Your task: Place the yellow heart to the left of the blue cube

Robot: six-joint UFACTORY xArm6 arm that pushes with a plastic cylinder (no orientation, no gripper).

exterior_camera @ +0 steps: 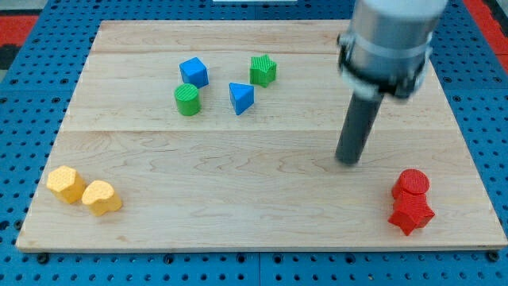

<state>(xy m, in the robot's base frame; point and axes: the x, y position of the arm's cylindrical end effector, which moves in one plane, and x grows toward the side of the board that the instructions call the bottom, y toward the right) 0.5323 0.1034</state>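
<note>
The yellow heart lies near the board's bottom left corner, touching or almost touching a second yellow block on its left. The blue cube sits at the upper left of the middle, far above and to the right of the heart. My tip rests on the board right of centre, far from both the heart and the blue cube and touching no block.
A green cylinder sits just below the blue cube. A blue triangular block and a green star lie to the cube's right. A red cylinder and a red star sit at the bottom right, below and right of my tip.
</note>
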